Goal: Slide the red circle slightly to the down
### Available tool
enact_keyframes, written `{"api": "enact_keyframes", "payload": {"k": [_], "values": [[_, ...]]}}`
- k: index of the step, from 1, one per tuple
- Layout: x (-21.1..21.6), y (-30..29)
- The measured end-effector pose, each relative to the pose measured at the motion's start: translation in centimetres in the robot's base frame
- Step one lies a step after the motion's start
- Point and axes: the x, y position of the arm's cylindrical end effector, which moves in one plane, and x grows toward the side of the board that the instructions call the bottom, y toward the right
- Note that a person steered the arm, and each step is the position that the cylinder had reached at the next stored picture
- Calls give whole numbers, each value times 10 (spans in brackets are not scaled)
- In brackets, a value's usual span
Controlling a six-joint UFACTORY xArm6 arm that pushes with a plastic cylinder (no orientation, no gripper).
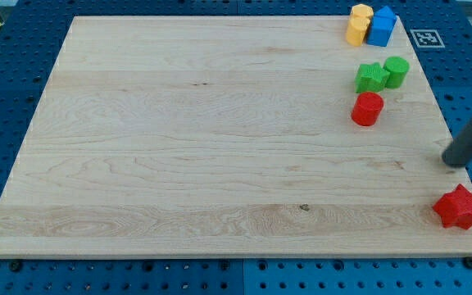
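Note:
The red circle (367,108) stands on the wooden board (220,139) at the view's upper right, just below the green blocks. My tip (454,161) is at the view's right edge, to the right of and below the red circle, well apart from it. A red star (459,207) lies below my tip near the board's bottom right corner. My rod comes in from the view's right edge.
A green star (371,78) and a green circle (397,71) sit side by side above the red circle. Two yellow blocks (358,24) and a blue block (382,26) cluster at the board's top right corner. A printed marker (425,38) lies beside them.

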Motion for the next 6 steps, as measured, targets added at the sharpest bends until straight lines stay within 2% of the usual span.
{"api": "enact_keyframes", "payload": {"k": [1,2,3,4,5,6], "values": [[-48,-15],[-73,-40],[-77,-78],[-51,-109],[-22,-116],[-56,-132]]}}
